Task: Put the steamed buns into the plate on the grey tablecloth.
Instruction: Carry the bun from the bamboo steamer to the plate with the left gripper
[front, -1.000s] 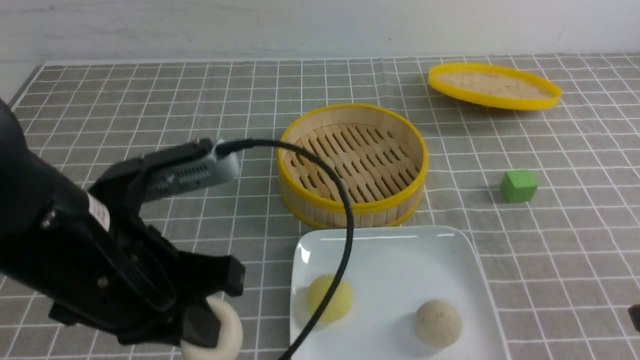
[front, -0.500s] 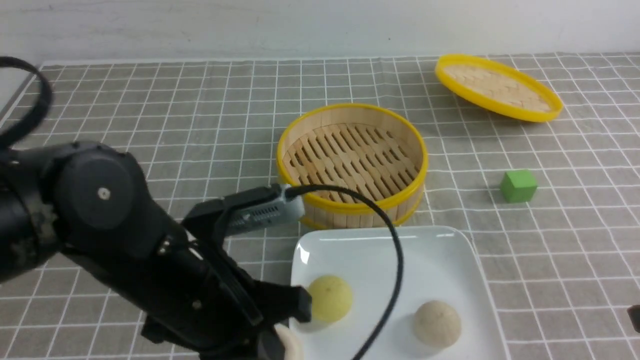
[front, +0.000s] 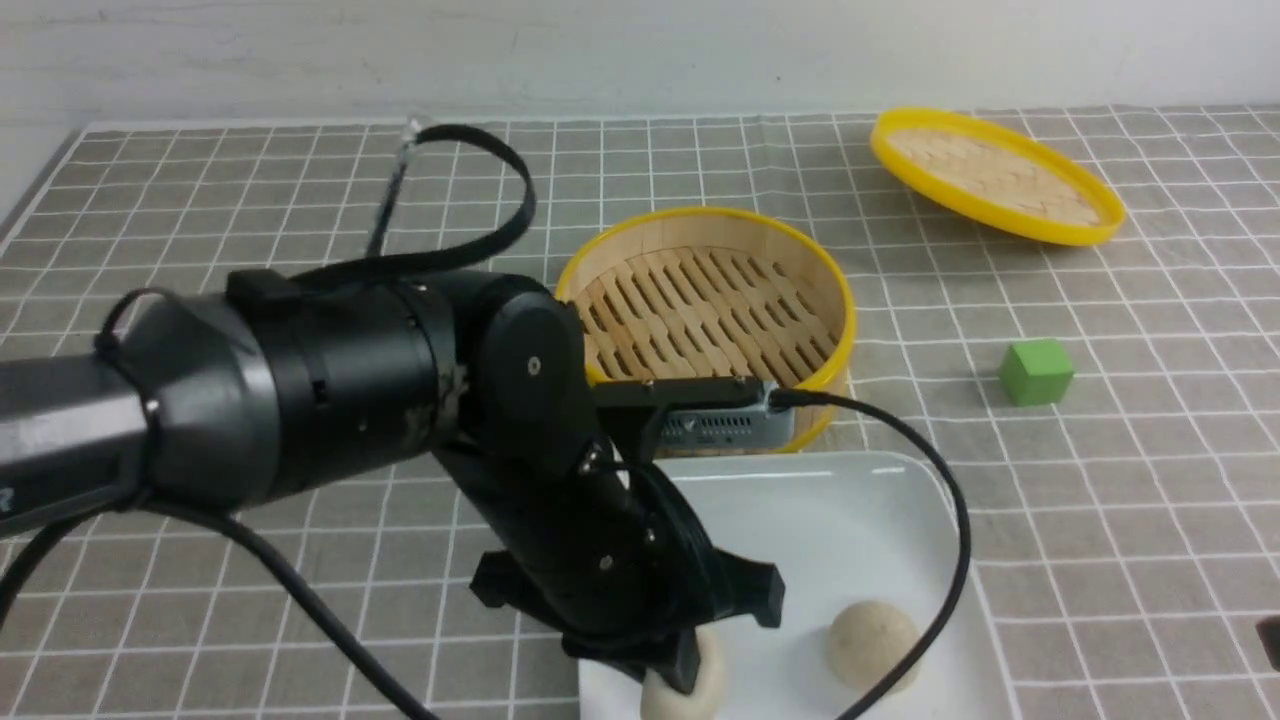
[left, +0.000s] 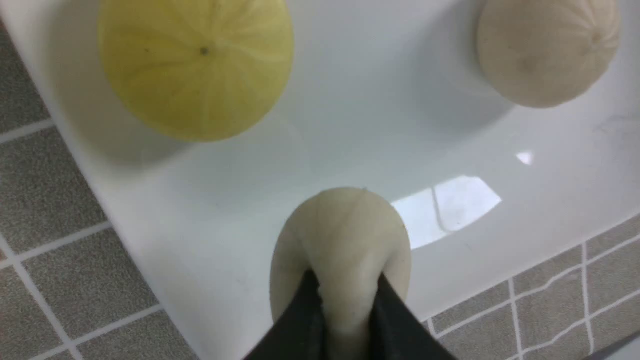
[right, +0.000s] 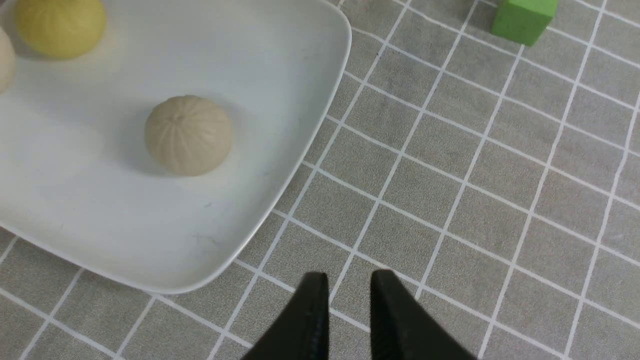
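The white plate (front: 850, 520) lies on the grey tablecloth (front: 300, 200) near the front edge. A beige steamed bun (front: 870, 640) rests on it. My left gripper (front: 685, 675) is shut on an off-white steamed bun (left: 345, 230), squeezing it just above the plate's near edge. The left wrist view also shows the yellow steamed bun (left: 195, 65) on the plate; my arm hides it in the front view. My right gripper (right: 349, 280) hovers over bare cloth beside the plate (right: 250, 75), its fingers a narrow gap apart with nothing between them.
An empty bamboo steamer basket (front: 700, 215) stands just behind the plate. Its yellow-rimmed lid (front: 995, 175) lies at the back right. A green cube (front: 1037, 372) sits on the cloth to the right. My left arm's cable loops over the plate.
My left arm has swung right from the cloth beside the plate to over the plate, carrying the off-white bun. The lid at the back right shifted slightly early on.
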